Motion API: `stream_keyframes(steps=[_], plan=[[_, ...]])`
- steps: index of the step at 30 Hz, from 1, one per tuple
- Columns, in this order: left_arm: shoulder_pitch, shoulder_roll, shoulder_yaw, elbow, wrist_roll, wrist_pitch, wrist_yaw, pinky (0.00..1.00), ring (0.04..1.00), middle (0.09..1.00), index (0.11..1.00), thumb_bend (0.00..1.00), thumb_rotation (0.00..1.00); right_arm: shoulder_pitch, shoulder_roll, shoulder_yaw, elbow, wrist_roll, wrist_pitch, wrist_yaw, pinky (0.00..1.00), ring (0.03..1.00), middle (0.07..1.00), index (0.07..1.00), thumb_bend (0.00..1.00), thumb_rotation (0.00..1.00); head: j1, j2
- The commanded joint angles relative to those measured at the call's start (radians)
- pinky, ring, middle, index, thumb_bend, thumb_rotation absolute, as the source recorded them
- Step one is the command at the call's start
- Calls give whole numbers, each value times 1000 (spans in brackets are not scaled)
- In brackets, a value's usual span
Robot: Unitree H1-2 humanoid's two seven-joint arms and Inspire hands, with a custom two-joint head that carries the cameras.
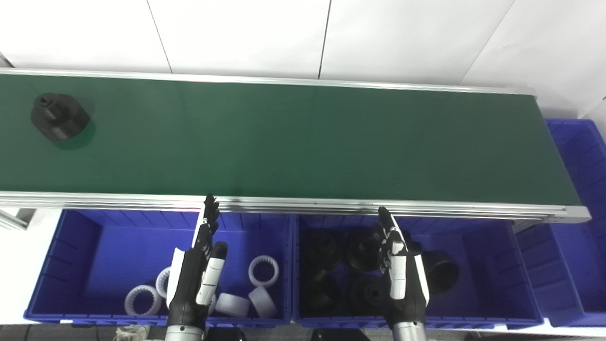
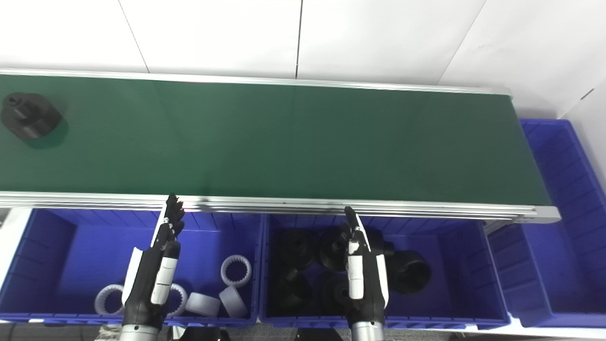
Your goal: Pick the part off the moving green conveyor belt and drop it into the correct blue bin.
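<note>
So there's one black part (image 1: 59, 116) sitting way over at the far left end of the green conveyor belt (image 1: 303, 142), closer to the belt's back edge than the front rail. Nothing is touching it, and it's well apart from both hands.

The left hand (image 1: 196, 274) is hanging over the left blue bin (image 1: 71, 246), fingers stretched out flat and pointing toward the belt's front rail, holding nothing. White ring parts (image 1: 263, 270) are lying in that bin along its near side, just beside and partly behind the hand.

The right hand (image 1: 400, 270) is doing the same thing over the middle blue bin (image 1: 492, 265): fingers straight and spread a bit, empty, tips reaching up near the front rail. Black parts in the bin (image 1: 440, 271) are piled under and around it, same look as the one on the belt.

A third blue bin (image 1: 577, 156) is sitting past the right end of the belt, only partly in frame, so I can't tell what's inside.
</note>
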Motion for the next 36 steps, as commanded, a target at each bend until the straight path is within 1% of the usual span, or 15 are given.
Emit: stream_keyframes(steps=[1, 7, 16, 22, 24, 26, 29, 31, 32, 33, 34, 35, 36], plan=[[-4, -7, -5, -10, -2, -31, 0, 1000, 1000, 1000, 1000, 734, 1000, 2, 8, -2, -16, -3, -55, 10, 975, 970, 985, 951, 817, 1000, 1, 1], [-7, -3, -5, -8, 11, -23, 0, 1000, 1000, 1000, 1000, 723, 1000, 0, 8, -4, -7, 5, -60, 15, 976, 971, 988, 952, 806, 1000, 1, -4], [-13, -2, -6, -3, 21, -15, -1, 1000, 1000, 1000, 1000, 736, 1000, -1, 8, -7, 3, 15, -61, 21, 972, 974, 993, 960, 829, 1000, 5, -21], [-16, -6, -7, 4, 28, -18, 2, 1000, 1000, 1000, 1000, 723, 1000, -3, 7, -12, 17, 17, -69, 22, 971, 972, 992, 962, 850, 1000, 6, -30], [-16, -3, -8, 0, 25, -9, -4, 1000, 1000, 1000, 1000, 714, 1000, -4, 7, -13, 21, 22, -75, 26, 966, 971, 990, 961, 852, 1000, 6, -30], [-18, -3, -9, 4, 27, -12, -4, 1000, 1000, 1000, 1000, 717, 1000, -6, 8, -16, 28, 29, -77, 28, 963, 971, 988, 958, 858, 999, 10, -43], [-19, -5, -9, 9, 20, -8, -5, 1000, 1000, 1000, 1000, 737, 1000, -8, 9, -20, 36, 32, -81, 30, 961, 971, 987, 960, 858, 991, 11, -51], [-21, -7, -10, 21, 16, -16, -4, 1000, 1000, 1000, 1000, 736, 1000, -11, 9, -24, 47, 34, -85, 33, 961, 972, 988, 964, 856, 988, 16, -81], [-23, -7, -11, 35, 18, -27, -2, 1000, 1000, 1000, 1000, 723, 1000, -15, 8, -27, 60, 38, -93, 35, 961, 970, 985, 963, 855, 981, 24, -115], [-26, -7, -12, 46, 23, -40, 1, 1000, 1000, 1000, 1000, 713, 1000, -18, 7, -28, 69, 37, -99, 37, 962, 968, 984, 962, 850, 979, 24, -115], [-29, -7, -12, 64, 28, -56, 6, 1000, 1000, 1000, 1000, 709, 1000, -23, 4, -31, 85, 40, -111, 40, 968, 965, 987, 966, 844, 991, 38, -152], [-30, -7, -13, 76, 26, -63, 6, 1000, 1000, 1000, 1000, 714, 1000, -27, 2, -33, 100, 43, -124, 45, 972, 966, 989, 968, 837, 994, 40, -159], [-33, -7, -15, 90, 15, -64, 0, 1000, 1000, 1000, 1000, 720, 1000, -34, -1, -37, 121, 48, -141, 48, 972, 963, 987, 967, 831, 996, 55, -197]])
